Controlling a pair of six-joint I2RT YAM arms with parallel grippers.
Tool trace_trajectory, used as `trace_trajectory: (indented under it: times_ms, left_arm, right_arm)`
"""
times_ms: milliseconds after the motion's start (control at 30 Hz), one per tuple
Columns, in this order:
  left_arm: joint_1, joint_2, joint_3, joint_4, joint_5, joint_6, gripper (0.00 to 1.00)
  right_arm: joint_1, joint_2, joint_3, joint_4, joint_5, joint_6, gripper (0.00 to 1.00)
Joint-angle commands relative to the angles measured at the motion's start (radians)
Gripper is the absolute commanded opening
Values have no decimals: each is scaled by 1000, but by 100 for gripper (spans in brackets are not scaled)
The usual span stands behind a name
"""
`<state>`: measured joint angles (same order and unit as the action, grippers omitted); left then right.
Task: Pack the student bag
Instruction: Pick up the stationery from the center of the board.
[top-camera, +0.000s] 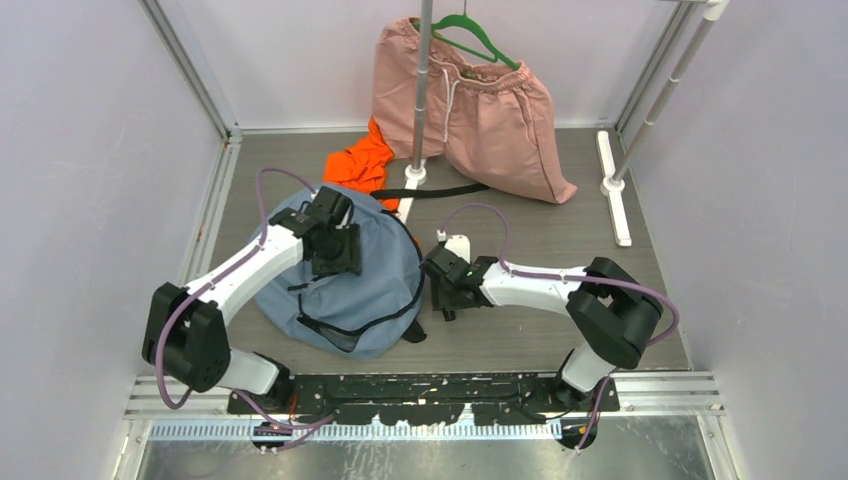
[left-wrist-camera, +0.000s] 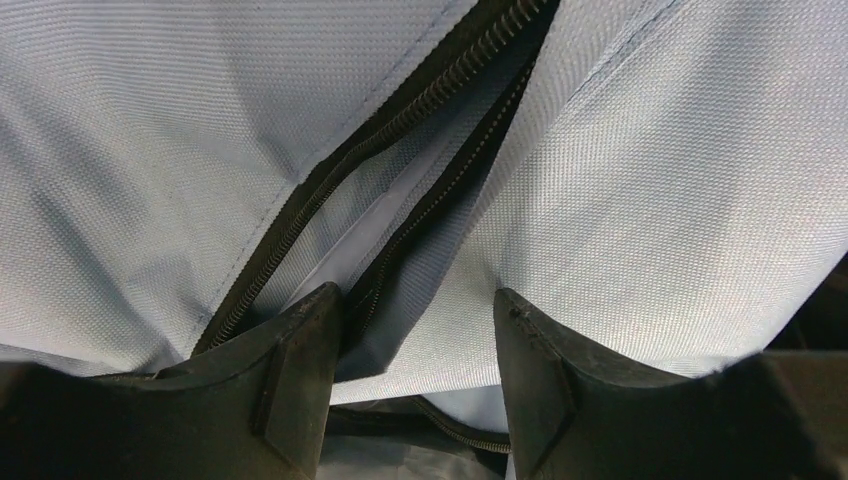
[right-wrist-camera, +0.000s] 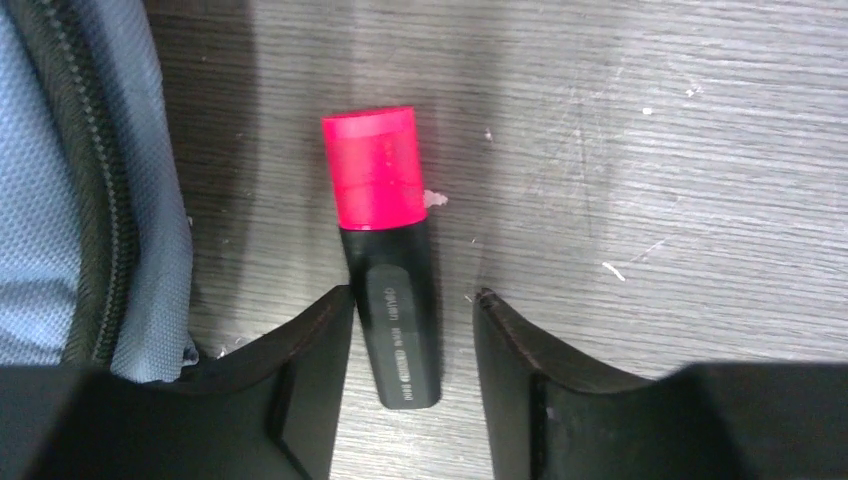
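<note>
Right end effector (right-wrist-camera: 412, 300) is set low over the tabletop (right-wrist-camera: 650, 150), jaws apart, straddling the black body of a marker (right-wrist-camera: 385, 250) with a pink-red cap. One finger is at or nearly at the body and a gap is seen on the other side, so nothing is clamped. Marker is laid flat, cap pointing away from the wrist, just beside the zippered edge of the student bag (right-wrist-camera: 40, 200). Right arm is folded with its elbow out to the right, forearm run leftward and low to the bag's right side.

Left end effector (left-wrist-camera: 418, 295) is pointed down onto the bag's top. Its fingers are apart and pressed into the grey-blue fabric on either side of a ridge next to the open zipper (left-wrist-camera: 400, 130). That fabric is not pinched yet. Left elbow is bent near the base, forearm angled up and right over the bag.

Bag is slumped on the tabletop between the arms, left of centre. Behind it an orange cloth (top-camera: 360, 165) is seen, then pink shorts (top-camera: 480, 110) draped from a green hanger (top-camera: 480, 35).
</note>
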<state>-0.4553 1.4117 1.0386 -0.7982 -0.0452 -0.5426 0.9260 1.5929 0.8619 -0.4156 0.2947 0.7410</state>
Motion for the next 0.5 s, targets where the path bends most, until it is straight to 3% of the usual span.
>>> trace_trajectory:
  times_ms: [0,133,200,300,467]
  left_arm:
    - [-2,-48,65,37,41,-5,57]
    - [3,-133,127,25,41,28,57]
    - [16,-161,148,22,38,34,57]
    - [46,-173,157,13,25,33,49]
    - [166,-163,93,20,8,-34,38]
  right_arm:
    - [-24,8,7,36,0,18,49]
    - [-27,-15,-12,67,-16,5,33]
    - [-28,-20,-13,77,-24,-2,19]
    - [-27,-44,-25,95,-29,-12,3]
    - [-28,-104,-31,75,-19,-25,1]
